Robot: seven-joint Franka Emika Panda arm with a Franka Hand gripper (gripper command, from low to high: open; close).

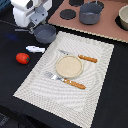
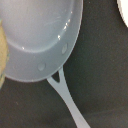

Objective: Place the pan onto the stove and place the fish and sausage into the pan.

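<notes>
The tool [image 1: 36, 27] hangs over the pan [image 1: 45, 33]; its opening cannot be told. Fish [image 1: 35, 49] and sausage [image 1: 22, 58] lie on the surface [image 1: 10, 75].

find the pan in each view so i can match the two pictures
Exterior view: the pan sits on the dark table just below the gripper, off the striped placemat's far corner.
Wrist view: the pan fills the upper left of the picture, seen close.
Shared landmark: its thin grey handle.
</notes>
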